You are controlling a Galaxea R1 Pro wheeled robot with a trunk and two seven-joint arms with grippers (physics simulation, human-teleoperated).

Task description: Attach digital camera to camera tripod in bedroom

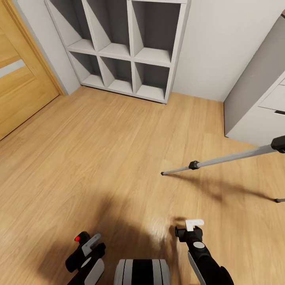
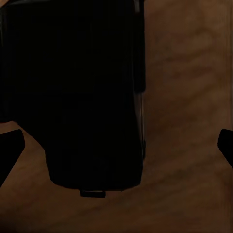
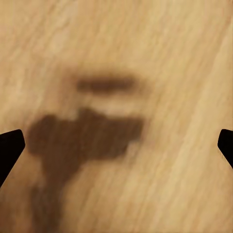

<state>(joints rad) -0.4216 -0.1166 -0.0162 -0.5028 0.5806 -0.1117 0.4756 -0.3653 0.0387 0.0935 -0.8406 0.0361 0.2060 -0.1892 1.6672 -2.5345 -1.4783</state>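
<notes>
Nearest the head camera, my trunk top [image 1: 142, 272] sits between my two forearms above the wood plank floor [image 1: 99, 158], the largest surface of the bedroom. Beyond it stands the white cube shelf [image 1: 130, 51] against the grey wall, a wooden door [image 1: 19, 91] to its left, and a grey chest of drawers at right. The camera tripod [image 1: 221, 160] enters from the right edge, one silver leg reaching toward the middle of the floor, another foot near the right border; its head is out of frame. My left pincer [image 1: 88, 246] is clenched on the digital camera [image 1: 79, 249], whose red button shows beside the pale finger; in the left wrist view the dark body [image 2: 87, 97] hangs between the fingertips. My right pincer [image 1: 192, 226] is released and carries nothing, its fingertips wide apart over bare floor in the right wrist view. Both arms are held low and forward, pincers pointing down. Risk, as I judge it: driving closer could clip the splayed leg and topple the tripod, and an off-centre grip could let the camera slip during mounting.
</notes>
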